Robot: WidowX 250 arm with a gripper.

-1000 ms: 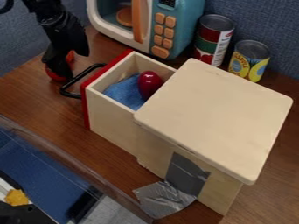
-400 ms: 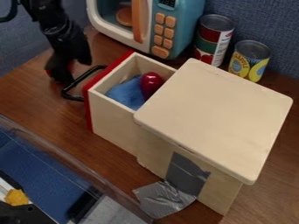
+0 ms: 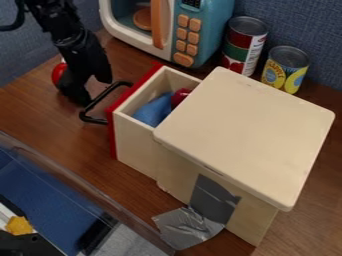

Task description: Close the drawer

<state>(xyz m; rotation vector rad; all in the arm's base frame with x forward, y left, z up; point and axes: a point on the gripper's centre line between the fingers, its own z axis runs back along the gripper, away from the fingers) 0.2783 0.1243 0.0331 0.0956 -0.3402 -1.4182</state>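
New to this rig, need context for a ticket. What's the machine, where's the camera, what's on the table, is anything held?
The machine is a robot arm, black, entering at the upper left and ending in a gripper. The view comes from a fixed camera looking down at a slant on the table.

The main item is a light wooden cabinet with duct tape on its side. Its red-fronted drawer is partly out, with a blue cloth-like item and a shiny red object inside. Behind stand a toy microwave and two cans. Another red object sits by the gripper.

I see nothing held. The gripper is beside the drawer's black handle; I can't tell if they touch. The task is closing the drawer.
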